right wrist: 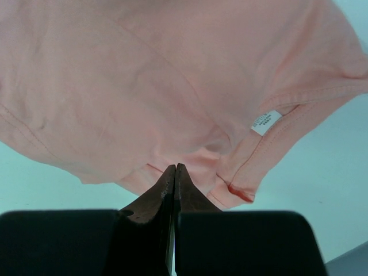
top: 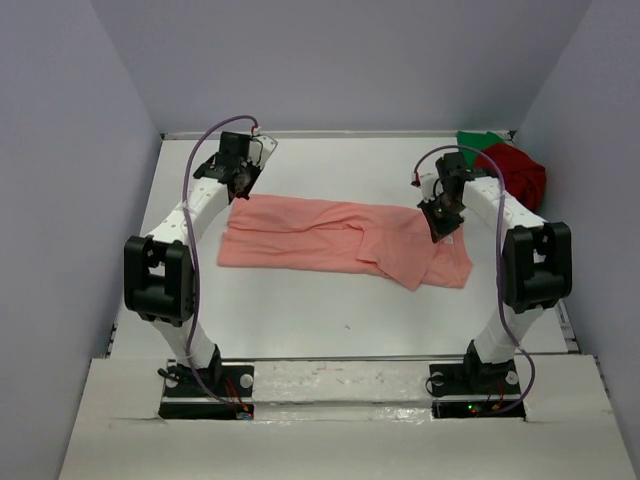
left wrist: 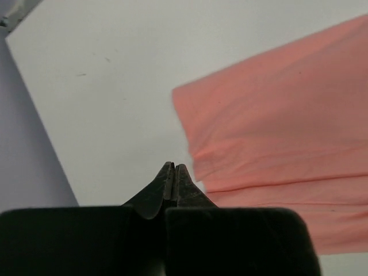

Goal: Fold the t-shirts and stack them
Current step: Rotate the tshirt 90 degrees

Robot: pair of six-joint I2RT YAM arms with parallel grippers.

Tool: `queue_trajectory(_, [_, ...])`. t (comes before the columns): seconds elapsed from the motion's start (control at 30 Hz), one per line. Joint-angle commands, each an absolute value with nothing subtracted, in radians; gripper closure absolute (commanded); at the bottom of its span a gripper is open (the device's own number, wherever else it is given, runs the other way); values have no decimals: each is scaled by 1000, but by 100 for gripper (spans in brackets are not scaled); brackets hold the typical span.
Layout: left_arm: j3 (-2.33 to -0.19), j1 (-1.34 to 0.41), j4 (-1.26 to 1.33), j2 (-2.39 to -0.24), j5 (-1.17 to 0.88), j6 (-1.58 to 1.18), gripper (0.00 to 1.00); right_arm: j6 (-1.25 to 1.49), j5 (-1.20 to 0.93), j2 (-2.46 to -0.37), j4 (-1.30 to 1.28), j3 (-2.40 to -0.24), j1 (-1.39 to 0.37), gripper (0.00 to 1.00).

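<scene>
The salmon-pink t-shirt (top: 320, 235) lies flattened across the middle of the table, its right part folded over itself. My left gripper (top: 240, 190) hovers at the shirt's far left corner. In the left wrist view this gripper (left wrist: 174, 167) is shut with nothing between its fingers, and the pink cloth (left wrist: 276, 126) lies just to its right. My right gripper (top: 445, 224) hangs over the shirt's right end. In the right wrist view it (right wrist: 175, 167) is shut above the pink hem (right wrist: 144, 75), and I see no cloth between its fingers. The dark red t-shirt (top: 518, 172) and the green t-shirt (top: 478, 141) are bunched in the far right corner.
A white label (right wrist: 266, 122) shows inside the pink shirt's collar. Grey walls close in the white table (top: 330, 320) on the left, back and right. Bare table lies between the shirt and the arm bases.
</scene>
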State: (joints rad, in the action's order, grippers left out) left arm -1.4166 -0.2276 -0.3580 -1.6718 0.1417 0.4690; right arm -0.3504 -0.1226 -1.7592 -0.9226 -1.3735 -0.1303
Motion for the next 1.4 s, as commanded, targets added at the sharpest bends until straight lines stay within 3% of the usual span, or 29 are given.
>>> queue_trajectory(0.0, [-1367,-229,-393,-1738,5,448,100,-337,-158,-1799,-877,-1347,-124,100])
queue_trajectory(0.23, [-1376,-232,-422,-1868,77,439,100,-337,-187,-1916,-876,-1384,-124,100])
queue_trajectory(0.83, [-1281,-235,-408,-1964,67,448,100,-347,-184,-2147,-956,-1633,-124,100])
queue_trajectory(1.07, [-1129,-236,-437,-1876,40,469,100,-359,-202,-2305,-1026,-1870,-106,100])
queue_trajectory(1.37, [-1029,-252,-584,-1717,-28,499,100,-371,-242,-2621,-1210,-2431,-106,100])
